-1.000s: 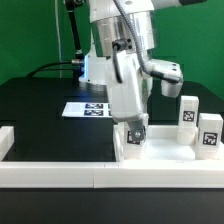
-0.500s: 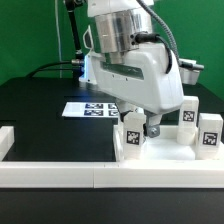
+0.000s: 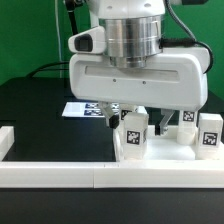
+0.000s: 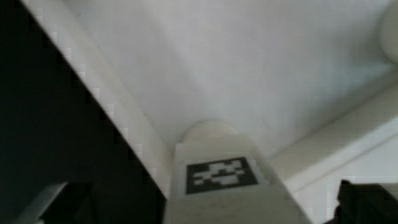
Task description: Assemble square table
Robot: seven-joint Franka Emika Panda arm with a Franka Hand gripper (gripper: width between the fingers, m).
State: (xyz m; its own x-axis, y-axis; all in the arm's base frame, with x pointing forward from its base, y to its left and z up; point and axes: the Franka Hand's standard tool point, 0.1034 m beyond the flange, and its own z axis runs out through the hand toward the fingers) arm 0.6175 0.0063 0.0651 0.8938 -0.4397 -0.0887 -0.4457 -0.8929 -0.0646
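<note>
Nearest us runs the border rail (image 3: pixel 60 172), and just behind it, at four o'clock in the exterior view, lies the square panel (image 3: pixel 165 150) on the black desk (image 3: pixel 35 105). We see four legs upright on it: two (image 3: pixel 133 130) beneath the arm, two more (image 3: pixel 187 122) (image 3: pixel 209 132) toward three o'clock. The pincer (image 4: pixel 205 205) hangs over the first leg (image 4: pixel 217 160) with jaws apart, holding nothing. Behind, the marker board (image 3: pixel 85 108) lies flat. We judge assembly partly done; whether any leg is fully screwed home cannot be told.

A marker board (image 3: pixel 88 108) lies on the black table (image 3: pixel 35 110) behind a white border rail (image 3: pixel 60 171).
</note>
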